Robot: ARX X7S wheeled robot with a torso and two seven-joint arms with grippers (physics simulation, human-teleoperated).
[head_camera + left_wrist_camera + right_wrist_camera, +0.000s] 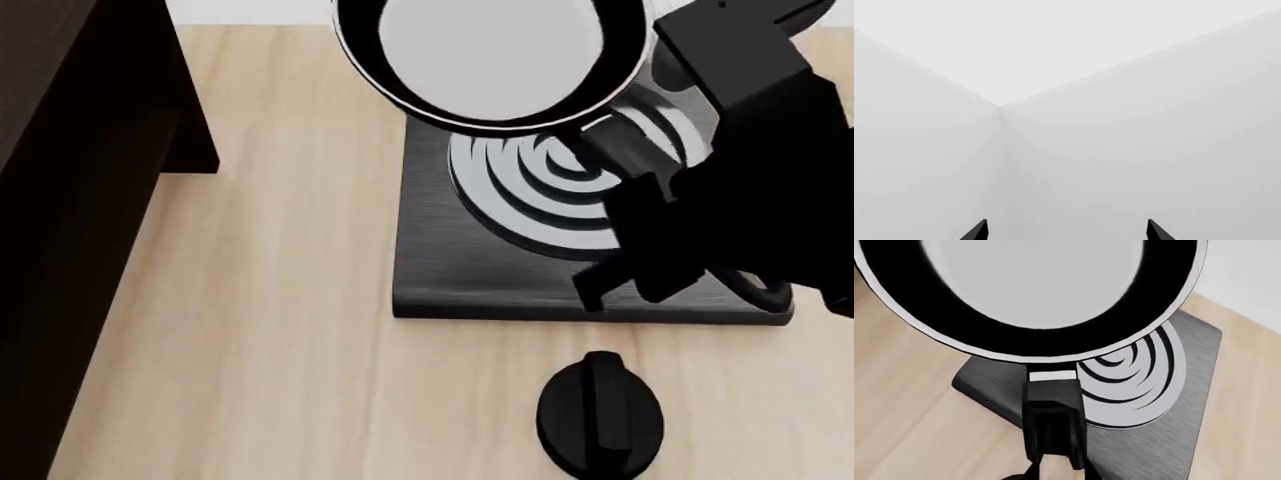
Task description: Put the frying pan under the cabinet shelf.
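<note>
black knob (599,412), nearest item, lying on the pale wood tabletop (280,330), just in front of the stove plate.

black square stove plate (461,275) with concentric rings, flat on the tabletop, partly covered by the arm and the pan.

right gripper (627,160), black; in the head view its bulk overlaps the pan's handle, and in the right wrist view the handle (1052,420) runs straight back toward the camera. fingertips are not plainly visible, so whether they clamp the handle cannot be told, though the pan looks raised and carried.

frying pan (491,55), glossy pale inside, black wall; above the far part of the stove plate, apparently lifted clear of it, its far rim cut off by the head view's edge.

cabinet shelf (67,150), very dark wood, at the left of the head view, well apart from the pan; only a flank shows.

left gripper (1066,231), two dark fingertips apart with nothing between them, facing bare white walls; absent from the head view.

progress, as judged: pan appears picked up; the carry leftward and the placing beneath the shelf are not yet done.

hidden or unclear: handle's loop end, the space under the shelf, actual contact between fingers and handle.
</note>
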